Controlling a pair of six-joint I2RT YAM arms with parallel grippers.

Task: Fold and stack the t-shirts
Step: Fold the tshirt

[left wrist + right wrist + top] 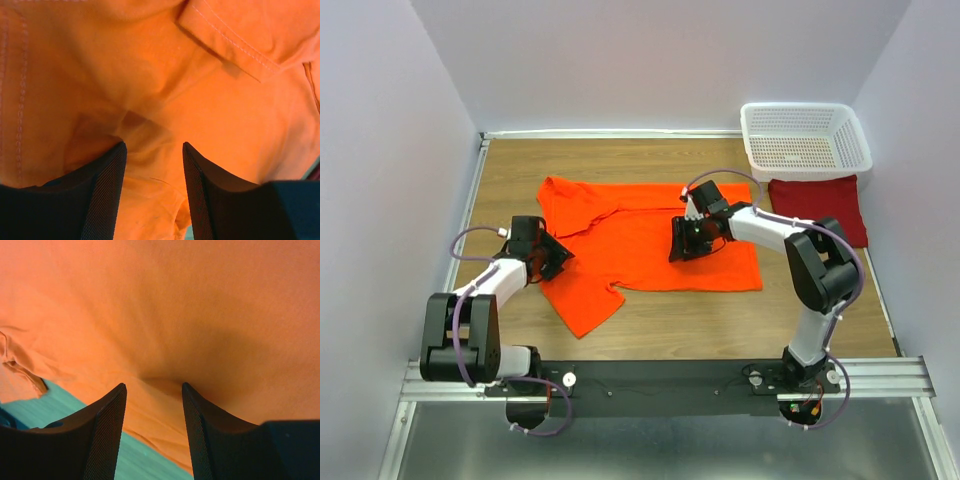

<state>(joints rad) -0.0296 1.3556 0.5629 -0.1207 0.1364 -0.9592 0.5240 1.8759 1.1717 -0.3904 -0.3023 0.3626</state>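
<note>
The bright orange t-shirt (640, 250) lies spread across the middle of the table, with one sleeve at the front left and a folded-over part at the back left. The maroon t-shirt (820, 205) lies as a folded rectangle at the right, in front of the basket. My left gripper (552, 257) is at the orange shirt's left edge. In the left wrist view it (154, 145) is open, with orange cloth (150, 90) puckered between its fingers. My right gripper (685, 240) is over the shirt's middle right. It (154, 386) is open and pressed onto the orange cloth (200, 305) near its edge.
A white plastic mesh basket (805, 138) stands at the back right corner, touching the maroon shirt's far edge. Grey walls close in the wooden table (720, 320) on three sides. Bare table shows in the right wrist view (75, 415) beside the cloth's edge.
</note>
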